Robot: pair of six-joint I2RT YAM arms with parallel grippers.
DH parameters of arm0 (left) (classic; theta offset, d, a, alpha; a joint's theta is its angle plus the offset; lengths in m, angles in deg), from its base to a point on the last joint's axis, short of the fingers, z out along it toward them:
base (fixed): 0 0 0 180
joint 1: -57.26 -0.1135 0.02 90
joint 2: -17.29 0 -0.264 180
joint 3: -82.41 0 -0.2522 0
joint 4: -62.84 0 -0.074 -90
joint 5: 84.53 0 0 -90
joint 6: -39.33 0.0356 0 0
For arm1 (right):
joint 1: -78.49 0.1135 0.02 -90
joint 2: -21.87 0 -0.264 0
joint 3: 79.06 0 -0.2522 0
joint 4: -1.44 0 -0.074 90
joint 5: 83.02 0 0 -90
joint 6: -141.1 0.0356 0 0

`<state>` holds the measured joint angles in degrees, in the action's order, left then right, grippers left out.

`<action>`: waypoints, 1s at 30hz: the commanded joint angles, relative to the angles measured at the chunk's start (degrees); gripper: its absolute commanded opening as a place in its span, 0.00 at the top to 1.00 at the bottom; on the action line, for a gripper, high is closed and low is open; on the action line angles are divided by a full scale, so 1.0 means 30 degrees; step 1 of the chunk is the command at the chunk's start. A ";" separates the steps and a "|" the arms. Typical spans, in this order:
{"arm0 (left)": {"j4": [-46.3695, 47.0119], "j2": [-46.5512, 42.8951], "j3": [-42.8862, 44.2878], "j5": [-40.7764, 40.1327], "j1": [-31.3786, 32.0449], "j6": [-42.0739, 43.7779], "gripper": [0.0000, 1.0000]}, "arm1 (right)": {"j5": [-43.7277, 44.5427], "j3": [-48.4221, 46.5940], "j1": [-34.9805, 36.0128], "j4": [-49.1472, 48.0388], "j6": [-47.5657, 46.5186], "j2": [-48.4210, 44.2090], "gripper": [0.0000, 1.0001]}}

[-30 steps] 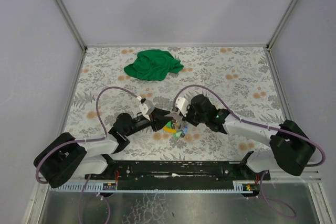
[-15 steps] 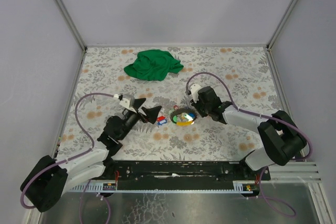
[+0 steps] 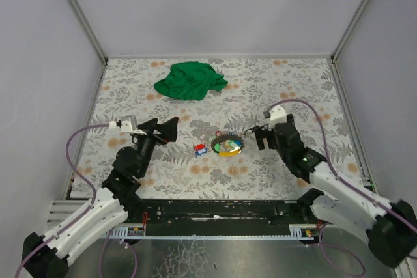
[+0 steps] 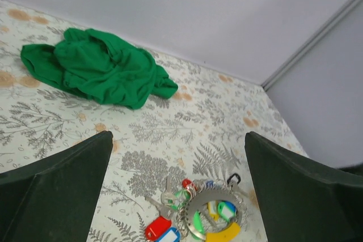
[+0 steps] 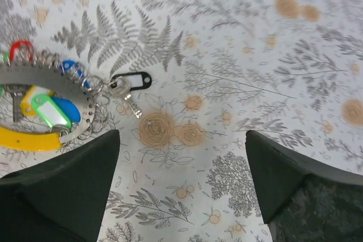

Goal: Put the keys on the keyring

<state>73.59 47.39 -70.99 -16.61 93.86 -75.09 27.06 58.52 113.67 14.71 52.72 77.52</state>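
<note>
Left gripper (image 3: 163, 129) and right gripper (image 3: 258, 138): spread wide, empty, well apart on either side of the keyring (image 3: 228, 145). Lies flat on the table (image 3: 293, 89) between them, most keys (image 5: 48, 114) bunched inside its loop; red- and blue-tagged ones (image 3: 200, 149) just left of it, threaded or loose cannot tell. Likely trouble: pinching thin wire against the flowered surface and sliding it away instead; snagging neighbouring tags while picking one; tugging the black-tagged key (image 5: 127, 86) and dragging everything along.
</note>
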 commanded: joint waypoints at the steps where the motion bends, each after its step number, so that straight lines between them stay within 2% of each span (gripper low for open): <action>1: -0.2703 -0.1448 0.0656 -0.2098 0.0013 -0.0559 0.00 | 0.2921 0.1495 -0.0073 0.0491 0.1562 -0.4685 0.01; 6: -0.4263 -0.2853 0.0165 -0.2649 0.0046 -0.0927 0.00 | 0.3781 0.3982 -0.0095 -0.0492 0.1929 -1.0401 0.01; 10: -0.5198 -0.3680 -0.0349 -0.2877 0.0046 -0.0990 0.00 | 0.3882 0.5395 -0.0095 -0.1661 0.2313 -1.2463 0.01; 22: -0.5062 -0.4352 -0.0804 -0.2201 0.0044 -0.1058 0.00 | 0.4054 0.5280 -0.0081 -0.1213 0.2985 -1.1356 0.01; 30: -0.4483 -0.3347 -0.0697 -0.1399 0.0061 -0.0827 0.00 | 0.4090 0.5336 -0.0094 -0.1421 0.2887 -1.0996 0.01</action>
